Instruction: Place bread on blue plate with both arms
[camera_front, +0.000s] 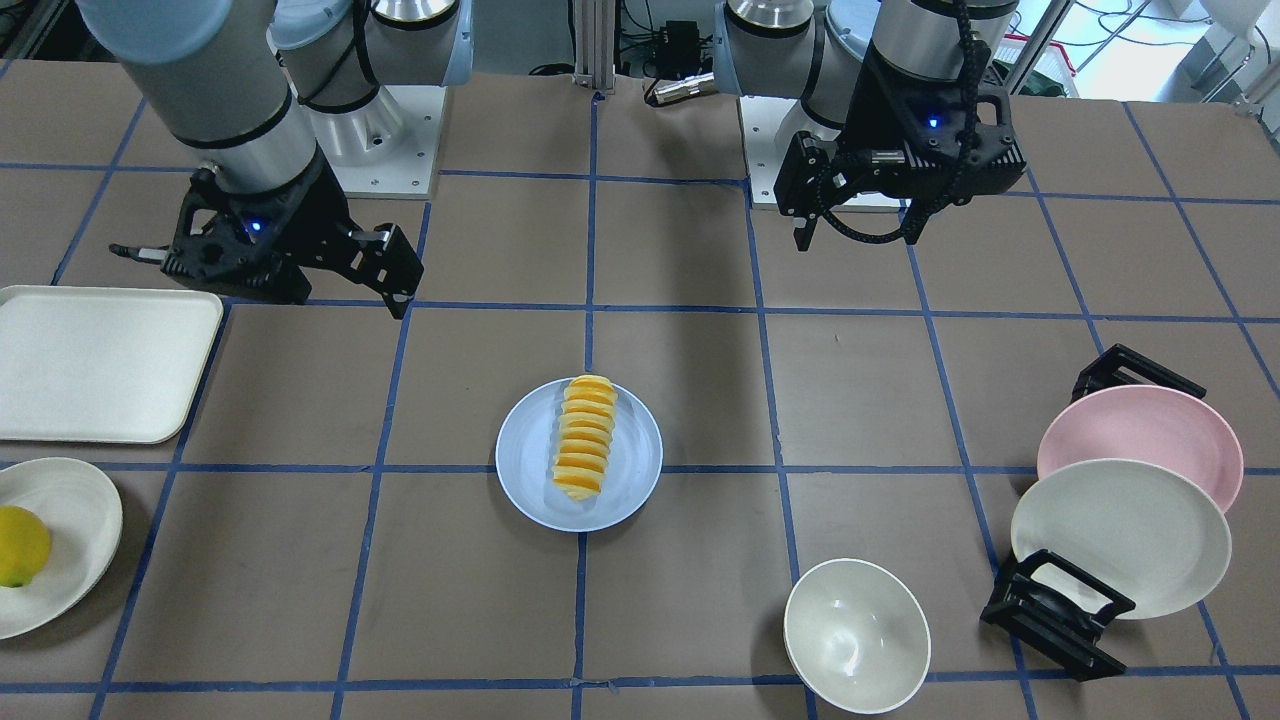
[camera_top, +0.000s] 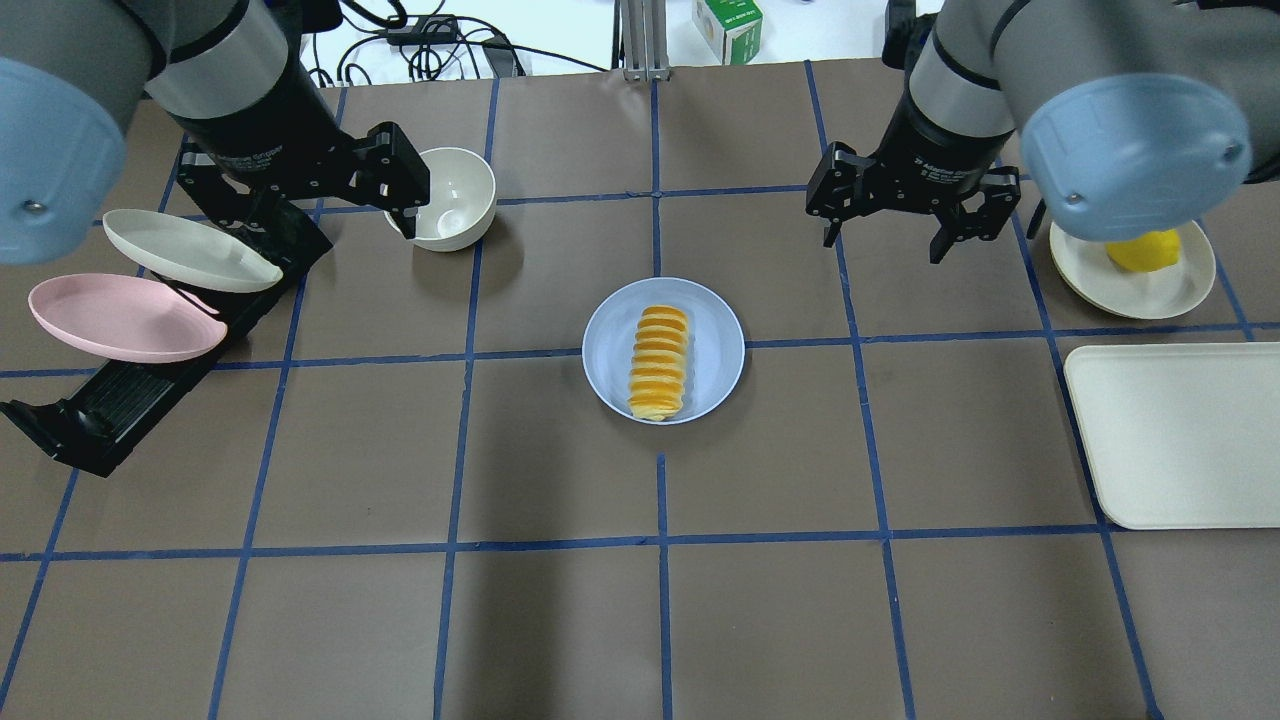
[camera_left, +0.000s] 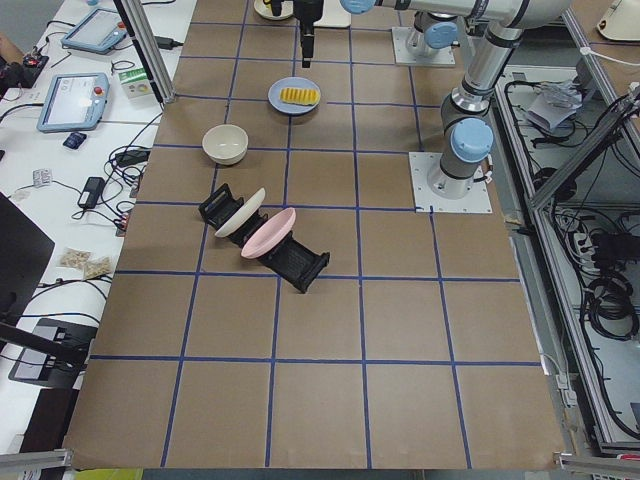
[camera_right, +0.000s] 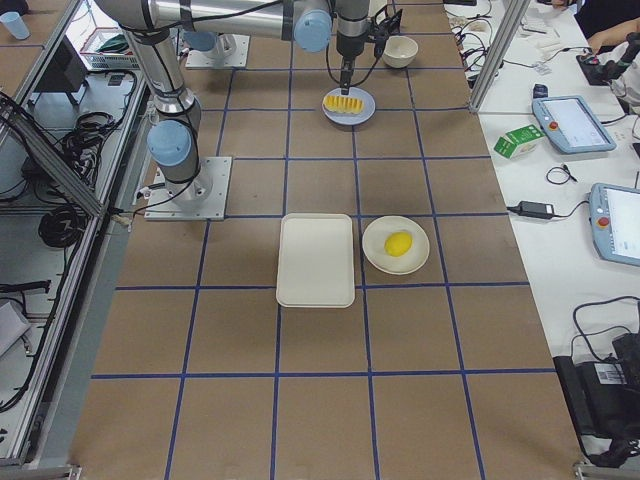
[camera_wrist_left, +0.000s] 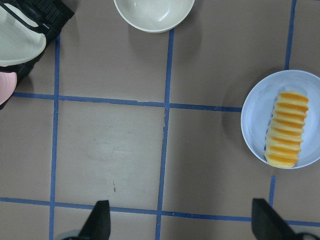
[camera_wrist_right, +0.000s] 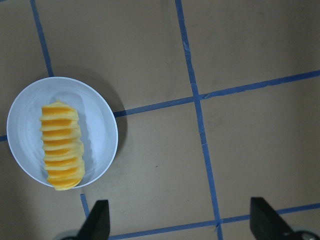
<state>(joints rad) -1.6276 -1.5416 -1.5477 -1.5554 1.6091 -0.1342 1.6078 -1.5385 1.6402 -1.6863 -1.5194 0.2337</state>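
The bread, striped yellow-orange and cream, lies lengthwise on the blue plate at the table's middle. It also shows in the front view on the plate. My left gripper is open and empty, raised above the table next to the white bowl, well left of the plate. My right gripper is open and empty, raised to the right of the plate. The left wrist view shows the bread at the right, the right wrist view shows it at the left.
A white bowl stands by the left gripper. A black rack holds a pink plate and a cream plate at the left. A cream tray and a plate with a lemon are at the right.
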